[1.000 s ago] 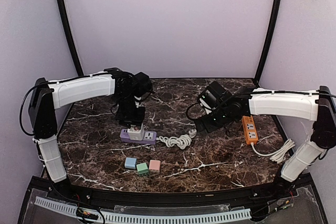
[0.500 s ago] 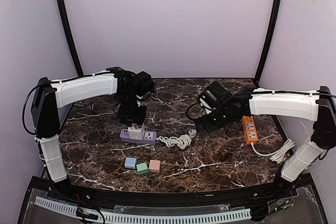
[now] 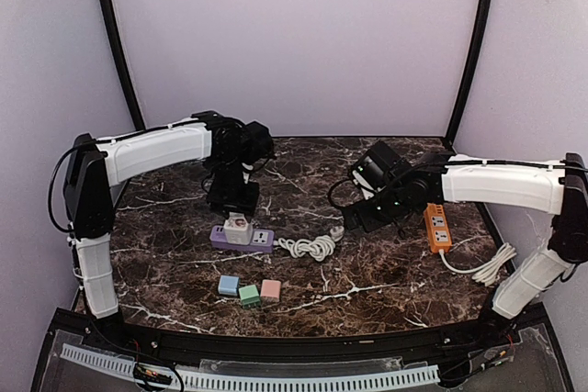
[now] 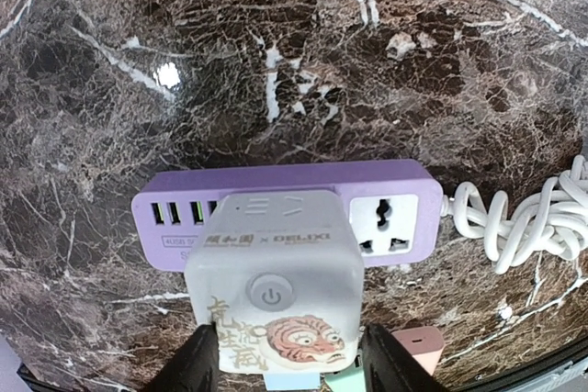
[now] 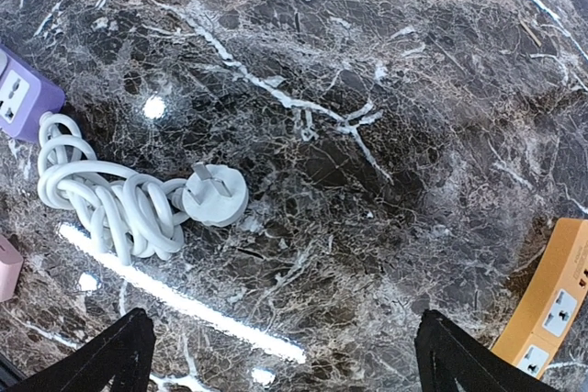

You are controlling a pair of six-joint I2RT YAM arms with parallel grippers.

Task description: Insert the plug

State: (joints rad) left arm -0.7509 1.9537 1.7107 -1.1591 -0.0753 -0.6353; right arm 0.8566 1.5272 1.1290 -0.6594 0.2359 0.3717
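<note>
Marble, dark and white-veined, formed the table [image 3: 165,254], and on its left half lay the purple power strip [image 4: 404,181] with the white adapter [image 4: 273,263] standing in one of its sockets, upright and apparently pushed home. The left gripper [image 4: 289,332] hung straight above it, one of its fingers [image 4: 195,364] on each side of the adapter's body, a stance that suits pressing it down squarely. Whether those fingers clamped the adapter or only stood beside it could not be told from the wrist view.

The strip's own cord [image 5: 101,199] lay coiled to its right, ending in a round plug [image 5: 216,197] with its pins facing up. The right gripper [image 5: 282,319] hovered over bare marble near that plug with its jaws spread wide and nothing between them, probably placed for a reach towards it.

Room was generous. A free socket sat just beside the adapter. Three small blocks [image 3: 249,291] lay near the strip's front side, apart from it. The orange strip [image 3: 436,227] rested towards the table's right edge, under the right arm, well apart from the coil, so a straight lift would likely meet nothing.
</note>
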